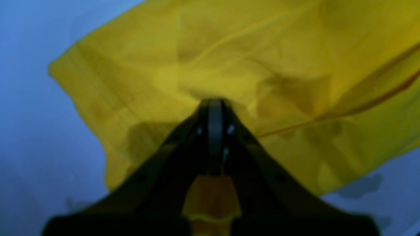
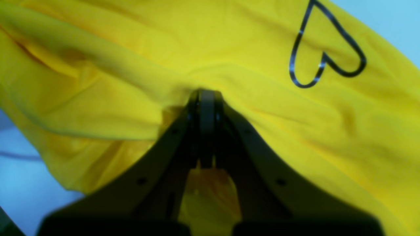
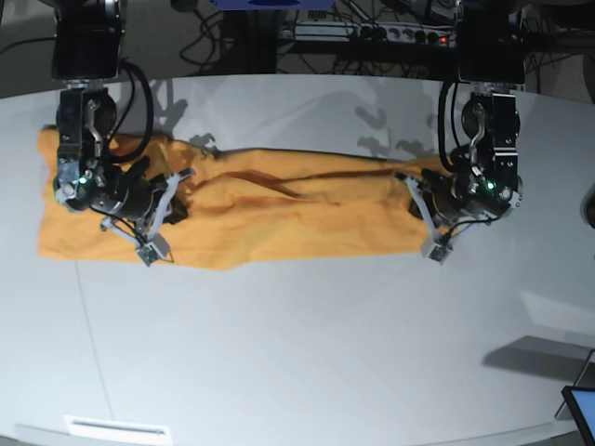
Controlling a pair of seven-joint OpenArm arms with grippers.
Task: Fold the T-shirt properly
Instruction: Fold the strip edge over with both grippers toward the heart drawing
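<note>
Both claws are clamped on the T-shirt (image 3: 279, 218): left gripper (image 1: 215, 103) pinches a bunched fold; right gripper (image 2: 206, 95) grips cloth, heart mark (image 2: 323, 49) beyond it.

T-shirt (image 1: 229, 65) blurred, cut off

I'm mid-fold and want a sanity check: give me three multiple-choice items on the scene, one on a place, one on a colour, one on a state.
1. Where does the T-shirt lie?
A. bunched lengthwise across the table
B. hanging off the table edge
C. stacked in a square

2. The heart outline is:
A. white
B. dark
C. red

3. The left gripper and right gripper are:
A. both open
B. one open
C. both shut on cloth

Key: A, the base view shows a long strip; B, the right wrist view shows a dark line; C, both wrist views show jaws pinching fabric.
</note>
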